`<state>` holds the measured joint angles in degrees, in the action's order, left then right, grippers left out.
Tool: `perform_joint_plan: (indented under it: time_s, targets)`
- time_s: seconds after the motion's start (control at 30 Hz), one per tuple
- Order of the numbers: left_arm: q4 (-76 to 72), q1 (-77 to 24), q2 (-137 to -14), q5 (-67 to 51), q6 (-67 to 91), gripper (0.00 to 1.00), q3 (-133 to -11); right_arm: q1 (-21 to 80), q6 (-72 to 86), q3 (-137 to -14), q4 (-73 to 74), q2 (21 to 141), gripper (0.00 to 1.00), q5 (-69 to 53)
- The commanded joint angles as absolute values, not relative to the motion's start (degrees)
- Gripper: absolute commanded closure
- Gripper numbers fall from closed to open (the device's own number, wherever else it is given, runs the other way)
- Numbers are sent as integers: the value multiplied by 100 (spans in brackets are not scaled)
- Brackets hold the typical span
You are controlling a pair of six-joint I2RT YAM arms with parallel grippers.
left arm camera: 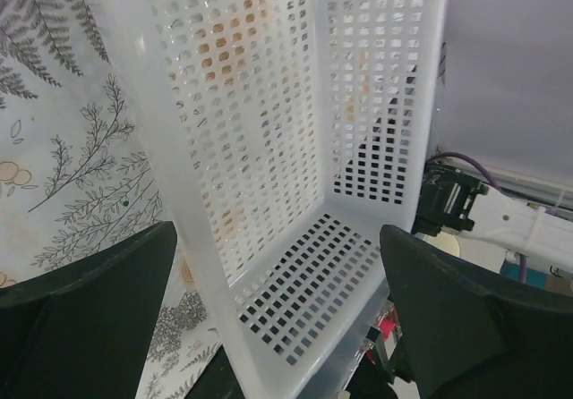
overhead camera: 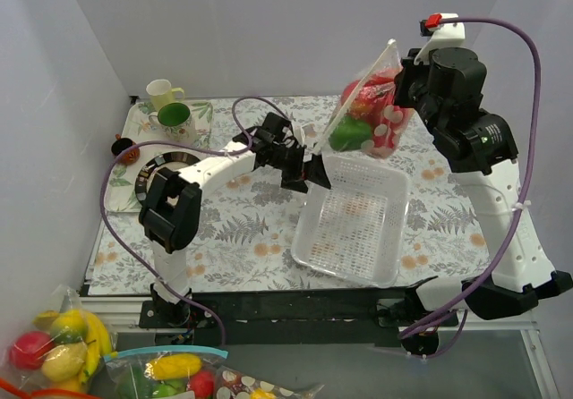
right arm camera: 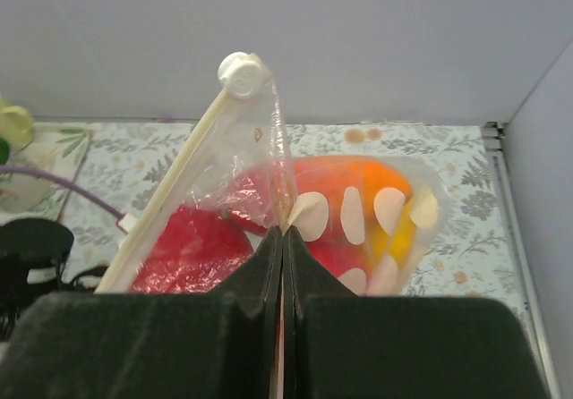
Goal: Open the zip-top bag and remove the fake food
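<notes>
Zip-top bag (overhead camera: 369, 117) hangs pinched in right end effector (right arm camera: 283, 234); left end effector (left arm camera: 277, 318) spread wide by basket (overhead camera: 401, 229).

This is a robot test cell in a lab, not a lived-in room: plain white partition walls (overhead camera: 54, 104) box in a small table (overhead camera: 430, 238) on its left, far and right sides. Two white-and-black robot arms (overhead camera: 183, 198) stand on a black metal rail (overhead camera: 295, 305) at its near edge, trailing purple cables (overhead camera: 535, 104). The fern-print cloth (overhead camera: 233, 238), the pair of mugs (overhead camera: 175, 122) at far left and the clear bags of plastic fruit (overhead camera: 54, 345) kept off the table at near left look like staged props.
</notes>
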<state>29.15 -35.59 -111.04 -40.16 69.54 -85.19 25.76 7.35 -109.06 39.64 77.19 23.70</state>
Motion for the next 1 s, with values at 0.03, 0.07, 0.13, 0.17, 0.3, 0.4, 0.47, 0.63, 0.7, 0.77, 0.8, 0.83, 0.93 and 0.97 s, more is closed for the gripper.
perform_joint_plan:
  time_s: [0.03,0.07,0.13,0.17,0.3,0.4,0.47,0.63,0.7,0.77,0.8,0.83,0.93,0.97]
  targets:
    - [3286,-2954,-10100,-4211,6531,2,-8728,2654,1046,-10960,3937,7576,99,1442]
    - [3374,-2884,-10064,-3958,6261,2,-8701,2654,1098,-10951,3972,7576,99,1354]
    - [3794,-2708,-10002,-3378,5917,2,-8675,2672,1186,-10899,3973,7576,99,1135]
    - [3840,-2524,-9941,-2783,5750,2,-8605,2689,1247,-10855,3929,7567,99,908]
    - [3218,-1549,-9239,-2549,5565,2,-7850,2996,1599,-10696,3596,7611,99,440]
    - [3120,-1091,-8965,-2591,5196,2,-7918,3356,1748,-10617,3376,7751,99,150]
    - [3173,-793,-8834,-2925,4976,2,-8041,3715,1872,-10573,3121,7866,99,62]
    - [3601,-89,-8341,-4976,3862,2,-8217,4376,1951,-10643,2743,8454,99,35]
    - [3979,359,-8227,-5482,3334,2,-8288,4622,1995,-10548,2479,8717,99,-130]
    - [4682,657,-8034,-6080,2490,2,-8297,4780,2100,-10381,2086,8920,99,-245]
    - [5120,772,-7972,-6230,2261,2,-8271,4825,2135,-10206,1961,8982,99,-255]
    - [5298,860,-7850,-6466,2050,2,-8244,4860,2171,-10117,1812,9043,99,-281]
    - [6010,1326,-7796,-6767,1434,2,-8366,5053,2311,-9897,1328,9281,99,-273]
    - [6247,1545,-7848,-6924,1050,2,-8472,5158,2338,-9870,1258,9377,99,-142]
